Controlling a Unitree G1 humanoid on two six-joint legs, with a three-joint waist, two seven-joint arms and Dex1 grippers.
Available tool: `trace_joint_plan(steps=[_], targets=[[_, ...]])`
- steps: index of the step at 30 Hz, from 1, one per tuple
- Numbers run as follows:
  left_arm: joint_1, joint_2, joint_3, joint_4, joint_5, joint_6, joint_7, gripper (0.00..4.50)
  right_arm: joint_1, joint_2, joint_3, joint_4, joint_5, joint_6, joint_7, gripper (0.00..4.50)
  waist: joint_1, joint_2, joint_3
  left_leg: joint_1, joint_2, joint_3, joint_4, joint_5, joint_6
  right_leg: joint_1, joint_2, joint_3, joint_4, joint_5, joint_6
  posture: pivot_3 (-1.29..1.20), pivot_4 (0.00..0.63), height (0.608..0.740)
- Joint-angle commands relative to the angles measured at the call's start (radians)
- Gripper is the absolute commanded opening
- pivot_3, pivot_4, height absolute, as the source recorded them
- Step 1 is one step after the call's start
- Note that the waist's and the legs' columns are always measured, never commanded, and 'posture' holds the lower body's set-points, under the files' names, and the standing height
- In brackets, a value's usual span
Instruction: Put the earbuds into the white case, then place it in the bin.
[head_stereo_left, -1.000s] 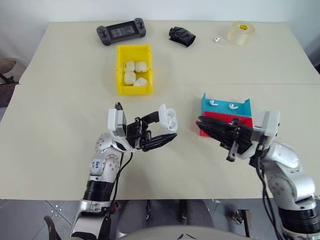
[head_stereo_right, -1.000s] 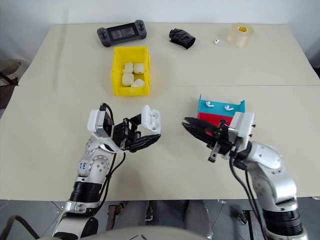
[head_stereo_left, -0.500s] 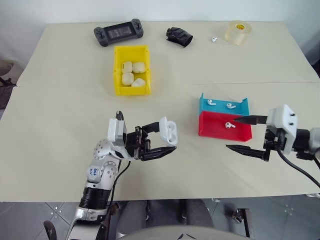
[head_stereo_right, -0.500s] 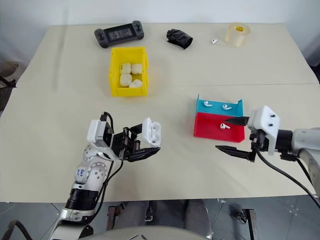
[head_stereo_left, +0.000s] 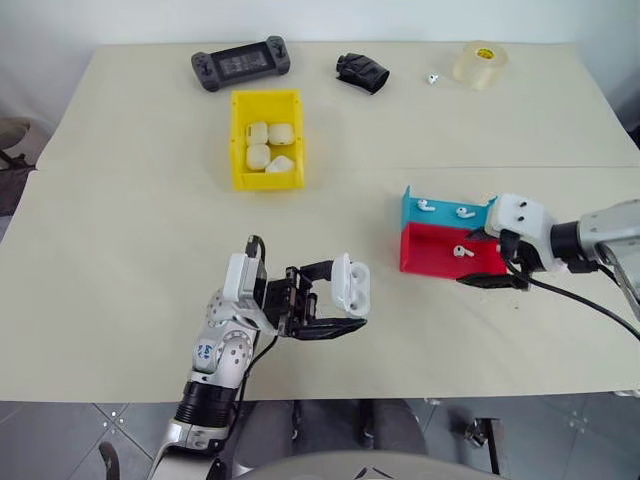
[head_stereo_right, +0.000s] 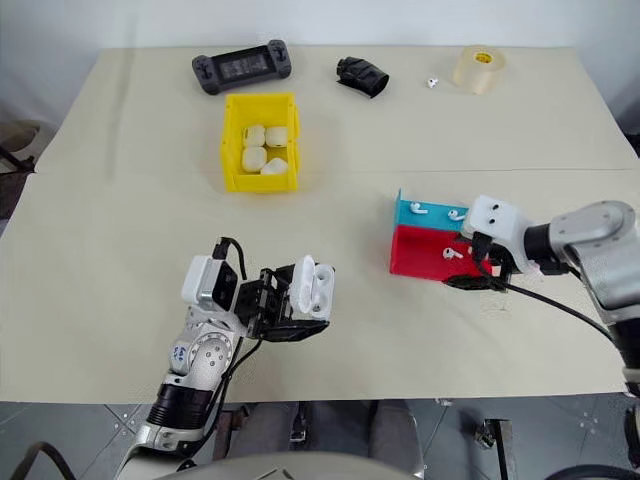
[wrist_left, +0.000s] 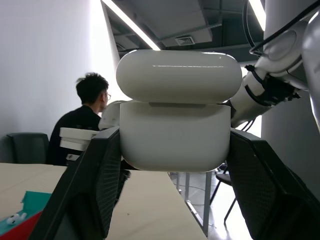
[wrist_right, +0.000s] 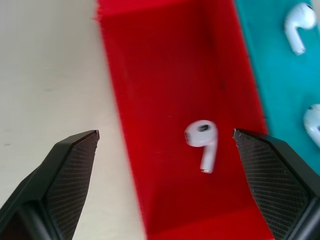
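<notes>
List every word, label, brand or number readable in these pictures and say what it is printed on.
No text can be read with certainty.
Tape roll: a small label on top, too small to read.
Game controller: its dark screen shows no legible characters.
White case, yellow bin, red tray: no markings visible.

The two eye views look down from the robot's head over the whole table; both show the same scene, the right eye a little shifted; the left wrist view sits very close behind the case and looks level across the room toward a person; the right wrist view looks down, very close, into the red tray; the eye views share that tray and case.
</notes>
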Motion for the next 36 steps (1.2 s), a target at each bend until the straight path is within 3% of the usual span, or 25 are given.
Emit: trace_joint_plan(steps=[1,9,12,17,29,36], targets=[[0.003,0.006,-0.007,-0.008,-0.008,-0.012,-0.021,2.78,-0.04,0.008,0.009,0.016,-0.03,0.015,0.02,4.47,0.001,0.0,0.0,0.0,0.0,0.0,0.0,0.0,0.0,0.0,0.0,0.0,0.0,0.0,0.0,0.0,0.15,0.74],[-0.005,0.014,-0.007,-0.014,-0.005,-0.01,-0.025,2.78,-0.081,0.05,0.047,0.055,-0.086,0.023,0.022,4.47,0.001,0.0,0.0,0.0,0.0,0.0,0.0,0.0,0.0,0.0,0.0,0.0,0.0,0.0,0.0,0.0,0.15,0.74],[-0.015,0.011,-0.01,-0.028,-0.008,-0.003,-0.015,2.78,-0.082,0.051,0.051,0.061,-0.102,0.016,0.029,3.83,0.001,0.0,0.0,0.0,0.0,0.0,0.0,0.0,0.0,0.0,0.0,0.0,0.0,0.0,0.0,0.0,0.15,0.74],[-0.032,0.004,-0.016,-0.035,-0.009,0.001,0.001,2.78,-0.081,0.038,0.051,0.062,-0.128,-0.022,0.055,2.13,0.001,0.0,0.0,0.0,0.0,0.0,0.0,0.0,0.0,0.0,0.0,0.0,0.0,0.0,0.0,0.0,0.15,0.74],[-0.032,0.002,-0.021,-0.025,-0.012,-0.004,-0.004,2.78,-0.099,0.021,0.053,0.102,-0.213,-0.19,0.114,2.13,0.0,0.0,0.0,0.0,0.0,0.0,0.0,0.0,0.0,0.0,0.0,0.0,0.0,0.0,0.0,0.0,0.15,0.74],[-0.028,0.001,-0.021,-0.027,-0.009,-0.009,0.001,2.78,-0.107,0.022,0.056,0.18,-0.251,-0.409,0.16,2.13,0.0,0.0,0.0,0.0,0.0,0.001,0.0,0.0,0.0,0.0,0.0,0.0,0.0,0.0,0.0,0.0,0.15,0.74]])
